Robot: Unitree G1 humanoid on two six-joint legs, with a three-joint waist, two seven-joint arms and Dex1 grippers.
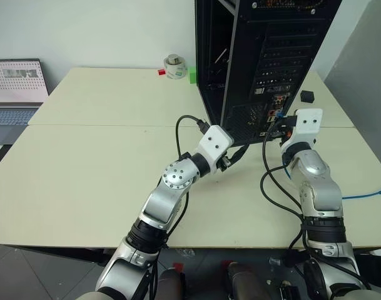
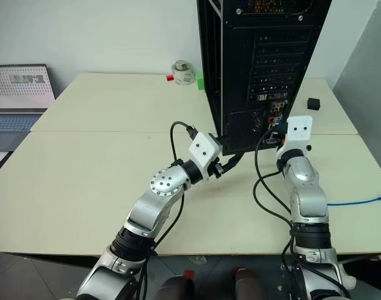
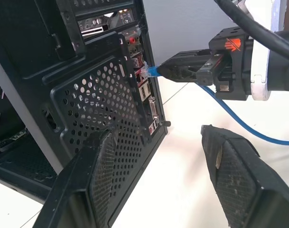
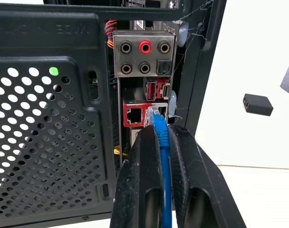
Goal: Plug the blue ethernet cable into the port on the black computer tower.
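At the rear of the tower [image 1: 265, 56], which stands upright on the desk [image 1: 84, 162], the right gripper [image 4: 163, 124] is clamped on the cable [image 4: 164, 156], just behind its clear plug [image 4: 153, 114]. The plug tip is at the red-framed block of sockets on the rear panel, right beside the port [image 4: 134, 116]; it has not entered the port. Above that block sit the round audio jacks [image 4: 144, 47], one of them red. From the right gripper the cable trails back across the desk and towards its right edge [image 1: 365, 195].

The left gripper [image 3: 158, 156] hangs with its two black fingers [image 3: 239, 171] apart and nothing between them, low beside the tower's mesh grille [image 3: 101, 109] and near its bottom corner. From this side the right gripper's black fingers appear level, pointing at the panel with the blue cord running out behind them.

Elsewhere on the desk: a small black cube [image 1: 307, 95] to the right of the tower, a roll of tape [image 1: 174, 66] with a red block [image 1: 161, 72] and a green one [image 1: 192, 77] behind its left side, and an open laptop [image 1: 15, 87] at the far left.
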